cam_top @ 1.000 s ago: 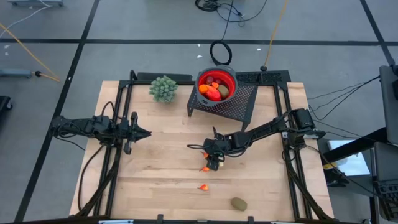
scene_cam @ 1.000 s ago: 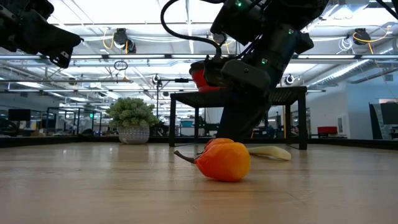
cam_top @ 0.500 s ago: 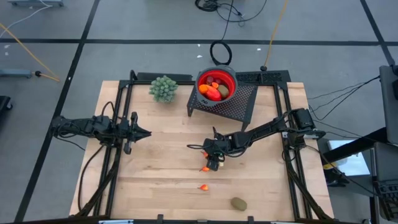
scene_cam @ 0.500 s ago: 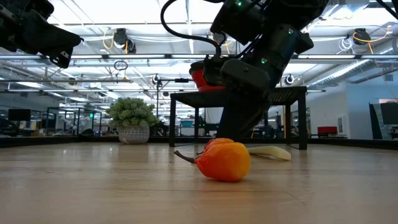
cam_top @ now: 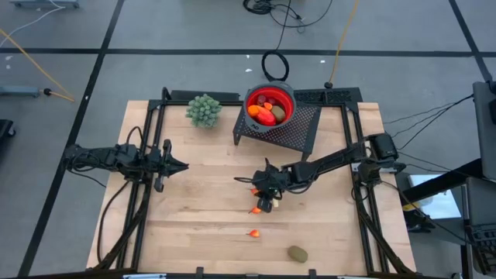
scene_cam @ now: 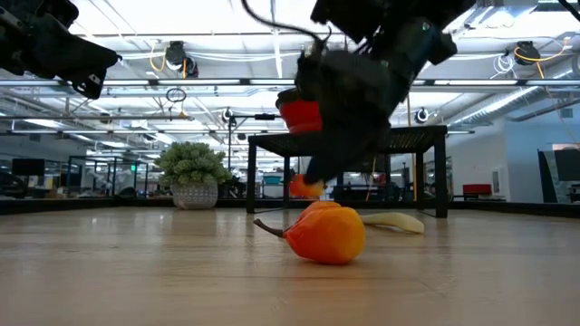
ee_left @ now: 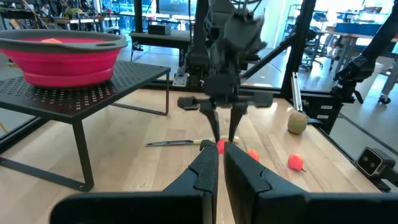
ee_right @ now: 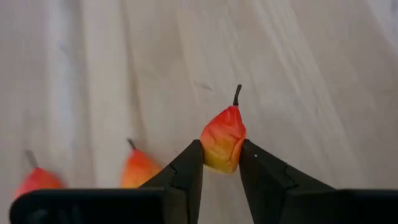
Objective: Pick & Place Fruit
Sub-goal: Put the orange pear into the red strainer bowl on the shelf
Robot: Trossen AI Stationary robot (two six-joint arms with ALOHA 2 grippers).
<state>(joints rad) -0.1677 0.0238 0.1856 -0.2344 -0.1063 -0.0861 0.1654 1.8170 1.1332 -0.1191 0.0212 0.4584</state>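
My right gripper [cam_top: 263,194] hangs over the table's middle, shut on a small red-orange pear-shaped bit [ee_right: 224,140], which the low view shows off the wood [scene_cam: 304,187]. Two more orange bits [cam_top: 253,210] [cam_top: 253,232] lie on the table nearer the front edge. A brownish-green oval [cam_top: 297,253] rests by the near edge. The red bowl [cam_top: 270,105] holds several fruit pieces on a black perforated stand [cam_top: 294,128]. My left gripper [cam_top: 177,165] waits shut over the table's left side. My right gripper pinches the small bit by its rounded lower end [ee_right: 219,160] between the two fingertips [ee_right: 189,165], coming from above and pointing down. Its stem [ee_right: 237,94] points away from the fingers. The bit is lifted clear of the table.
A pale green knobbly bunch [cam_top: 204,110] stands at the far left of the stand. A slim yellow-handled knife [ee_left: 177,142] lies on the wood by the right gripper. The wood left of the middle and along the near left edge is bare.
My right gripper has risen from the table with the small orange bit between its fingers, so the bit now hangs clear of the wood. The other bits and the oval have stayed where they were.
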